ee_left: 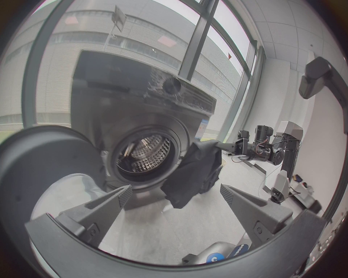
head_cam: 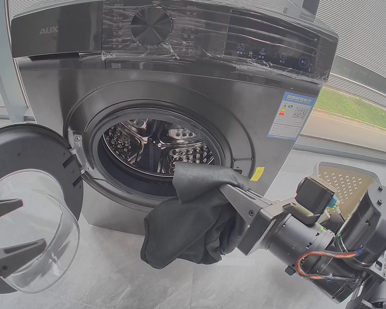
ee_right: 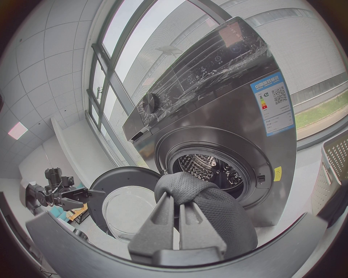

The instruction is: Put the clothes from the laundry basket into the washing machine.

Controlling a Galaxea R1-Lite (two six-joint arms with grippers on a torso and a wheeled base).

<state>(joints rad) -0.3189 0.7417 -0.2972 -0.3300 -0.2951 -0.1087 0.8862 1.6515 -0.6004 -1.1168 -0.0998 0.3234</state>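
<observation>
Hand on the right arm [head_cam: 226,188]: fingers pressed together, clamped on a fold of a dark grey, fine-mesh fabric garment [head_cam: 186,228]; the arm is held out roughly level, above the floor.
Garment: bunched over this hand's fingertips, the rest hanging slack below the hand and clear of the floor. It is in front of the lower edge of the round opening, not inside the drum. Whether it touches the rim cannot be told.
Hand on the left arm [head_cam: 30,223]: fingers spread wide apart, gripping nothing; low down and well apart from the right hand.
Door: round, dark-rimmed door with a clear domed glass bowl [head_cam: 18,159], swung fully open, just beyond the left hand's fingers.
Floor: pale grey marbled tiles [head_cam: 227,303], beneath both hands.
Washing machine: dark grey metal front-loading washing machine [head_cam: 167,76], straight ahead of the right hand, with clear film stuck over its control panel and round knob.
Drum: shiny perforated steel drum [head_cam: 155,146], just past the right hand's fingertips.
Basket: beige perforated plastic laundry basket [head_cam: 348,182], behind the right hand's wrist, on the side away from the left hand; its contents cannot be made out.
</observation>
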